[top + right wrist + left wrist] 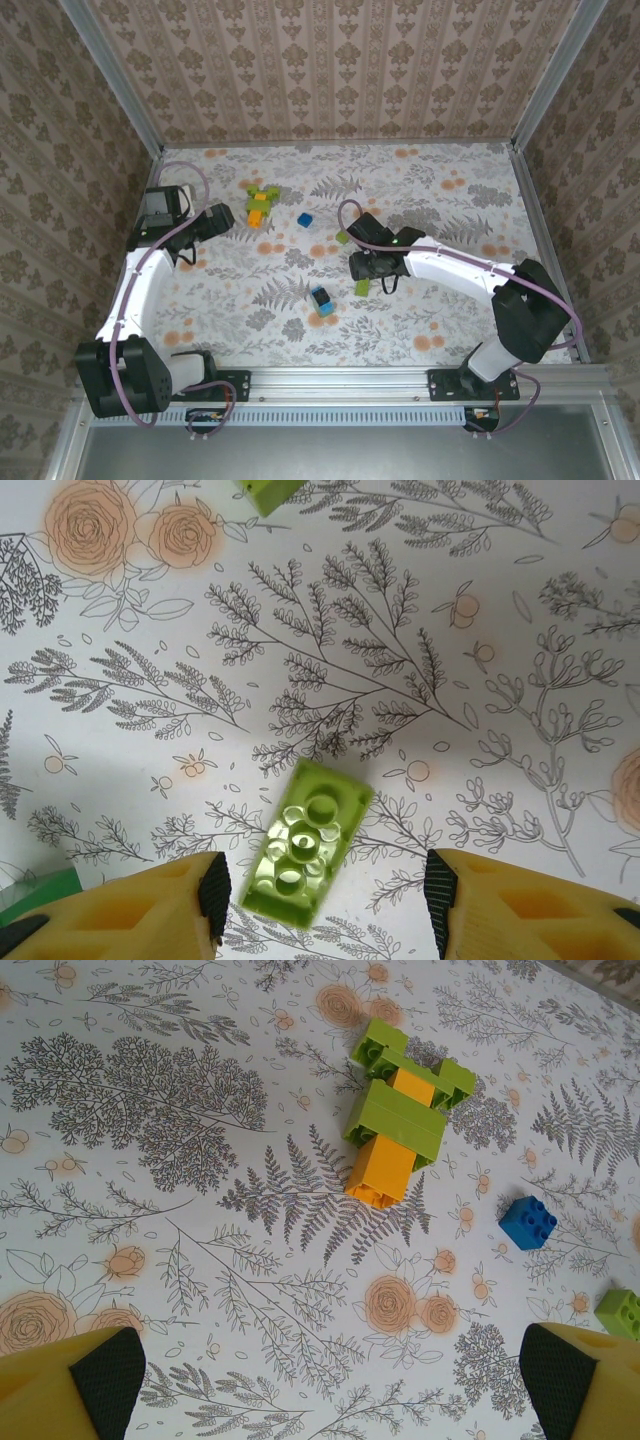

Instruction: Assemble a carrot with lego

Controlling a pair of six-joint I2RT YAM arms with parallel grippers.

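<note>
Lego stack [395, 1120] of orange bricks under light-green ones sat far-left on the table [450, 330].
One blue brick [528, 1222], two loose green: one brick [305, 855] lay untouched between the spread right gripper [328, 890], a second brick [343, 237] nearby. Left gripper [330, 1380] was released, empty.

overhead view looks down on the table [420, 330]; wrist views face it closely.

Five lego items are lying on the bench [450, 330]: a light green brick [362, 287], a second light green brick [343, 237], one blue brick [305, 220], one blue-and-black stack [320, 300], and one joined cluster of light green and orange bricks [260, 203].
</note>
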